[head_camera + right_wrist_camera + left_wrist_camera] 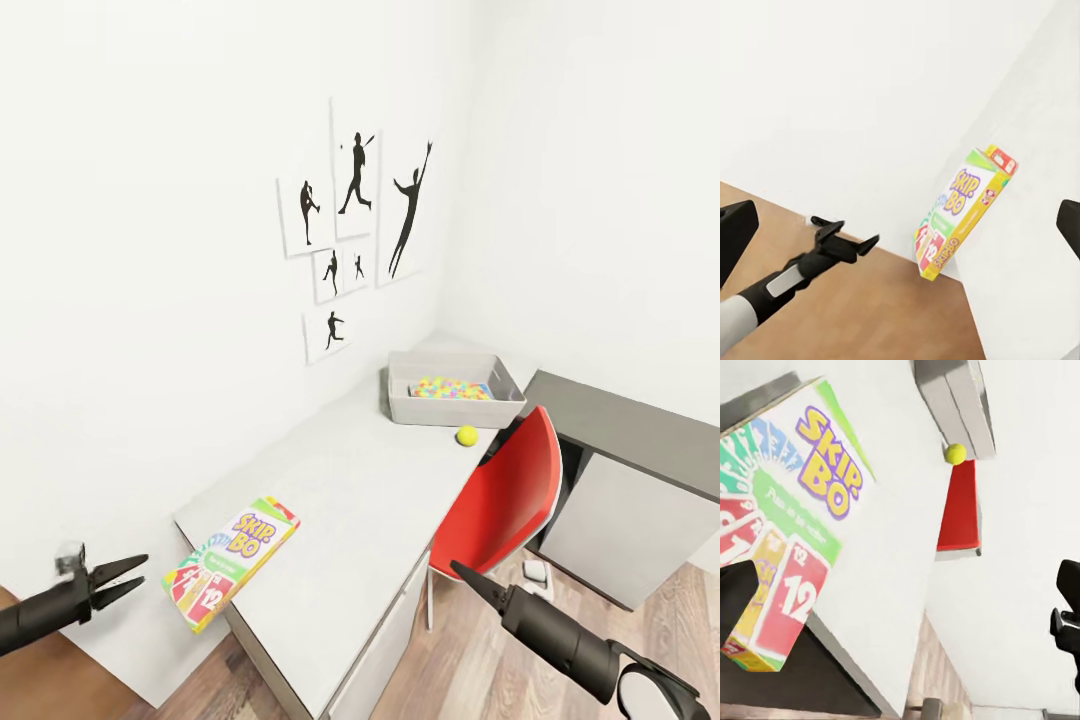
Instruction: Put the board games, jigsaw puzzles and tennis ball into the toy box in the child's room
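Colourful puzzles (452, 389) inside the toy box (455, 408) show from the head.

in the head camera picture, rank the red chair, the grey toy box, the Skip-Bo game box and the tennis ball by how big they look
1. Red chair
2. Toy box and Skip-Bo game box: look alike; the game box sits nearer the camera.
3. Tennis ball

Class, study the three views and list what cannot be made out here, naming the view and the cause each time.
- Toy box contents, head view: the near wall hides all but a patch of puzzle pattern.
- Right gripper, head view: seen end-on, so open or shut is unclear.
- Small white item on the floor, head view: too small, partly behind the right gripper.
- Skip-Bo box, left wrist view: cut off by the picture's edge.
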{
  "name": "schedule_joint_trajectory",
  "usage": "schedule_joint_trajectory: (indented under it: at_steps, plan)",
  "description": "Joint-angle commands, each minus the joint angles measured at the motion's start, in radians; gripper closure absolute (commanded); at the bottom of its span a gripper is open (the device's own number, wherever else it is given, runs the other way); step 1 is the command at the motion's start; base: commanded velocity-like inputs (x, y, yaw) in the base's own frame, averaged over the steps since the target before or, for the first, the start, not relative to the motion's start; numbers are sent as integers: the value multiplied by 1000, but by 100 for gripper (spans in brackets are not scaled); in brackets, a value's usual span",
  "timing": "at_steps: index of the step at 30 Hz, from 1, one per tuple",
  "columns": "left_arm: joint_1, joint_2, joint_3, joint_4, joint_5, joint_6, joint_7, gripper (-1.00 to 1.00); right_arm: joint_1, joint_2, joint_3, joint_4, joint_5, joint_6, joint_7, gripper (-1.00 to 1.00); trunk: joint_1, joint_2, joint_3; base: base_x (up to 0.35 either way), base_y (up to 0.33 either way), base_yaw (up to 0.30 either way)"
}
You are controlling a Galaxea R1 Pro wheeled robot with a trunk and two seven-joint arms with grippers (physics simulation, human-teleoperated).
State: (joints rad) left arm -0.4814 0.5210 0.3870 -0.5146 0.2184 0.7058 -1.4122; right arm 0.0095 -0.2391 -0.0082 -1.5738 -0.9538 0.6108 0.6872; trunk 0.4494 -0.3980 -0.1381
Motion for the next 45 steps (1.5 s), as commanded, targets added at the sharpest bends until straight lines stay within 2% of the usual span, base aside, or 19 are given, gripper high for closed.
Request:
schedule_joint_trajectory:
  at_steps: [1,5,6,12,24,29,45]
  plan:
    - [-1,1,1,11,1,11,16,-100,0,0,-2,-1,-7,7,-1,-100,1,-2,-2,0,0,0]
    - [-2,1,2,42,2,14,104,-100,0,-7,-5,-1,-8,8,2,-100,1,-2,-2,0,0,0]
    - [-2,-1,2,47,3,20,139,-100,0,-9,-9,-1,-9,9,4,-100,1,-2,-2,0,0,0]
    - [-2,-5,3,56,6,65,256,-100,1,-14,-36,0,-9,10,23,-100,1,-2,-2,0,0,0]
    - [-5,-6,4,57,11,77,384,-100,1,-16,-65,1,-9,12,50,-100,1,-2,-2,0,0,0]
    - [-5,-9,5,57,12,71,399,-100,1,-16,-69,1,-9,12,50,-100,1,-2,-2,0,0,0]
    - [-6,-9,3,45,12,67,371,-100,2,-16,-70,1,-9,12,51,-100,1,-2,-2,0,0,0]
